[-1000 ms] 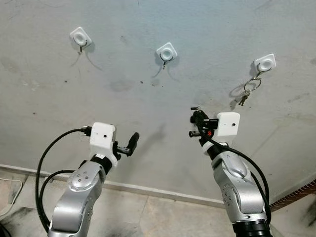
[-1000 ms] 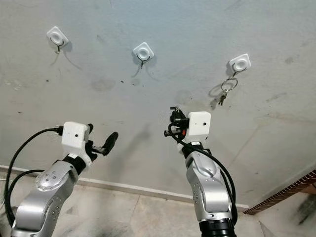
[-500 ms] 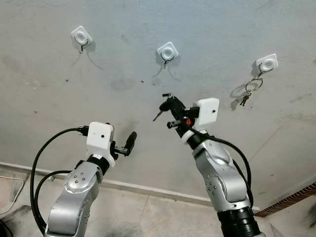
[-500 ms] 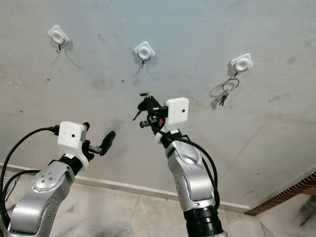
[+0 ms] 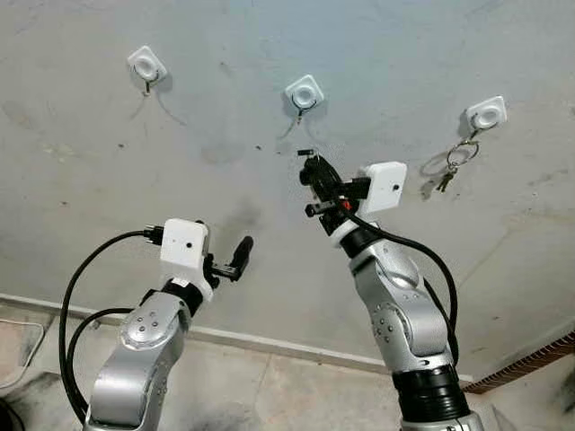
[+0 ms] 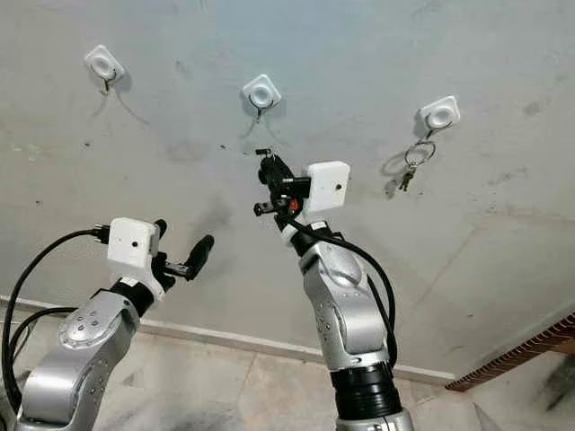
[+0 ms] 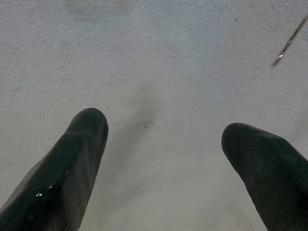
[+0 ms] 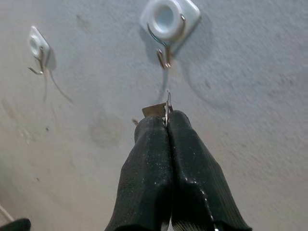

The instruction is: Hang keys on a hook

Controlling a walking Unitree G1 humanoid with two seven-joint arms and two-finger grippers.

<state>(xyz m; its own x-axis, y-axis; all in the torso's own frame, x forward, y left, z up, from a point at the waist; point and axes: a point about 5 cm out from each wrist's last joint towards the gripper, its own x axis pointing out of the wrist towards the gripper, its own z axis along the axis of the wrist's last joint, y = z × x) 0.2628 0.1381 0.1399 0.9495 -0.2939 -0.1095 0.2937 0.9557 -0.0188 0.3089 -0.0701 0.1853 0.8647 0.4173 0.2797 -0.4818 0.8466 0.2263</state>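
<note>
The right gripper (image 8: 166,120), arm raised steeply toward the grey plaster wall (image 5: 108,180), clamped its fingers on a thin metal key ring (image 8: 167,107), just at 6 o'clock of the middle white square hook (image 5: 304,93). The left gripper (image 5: 235,259) hovered lower at 8 o'clock, fingers apart.

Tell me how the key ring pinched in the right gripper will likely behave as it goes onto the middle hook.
The key ring looks like thin metal, so probably light and stiff. The right gripper pinches only its edge between shut fingers, so it may twist or slip. The middle hook is a slim wire with a small upturned tip, so the ring could glance off if misaligned.
</note>
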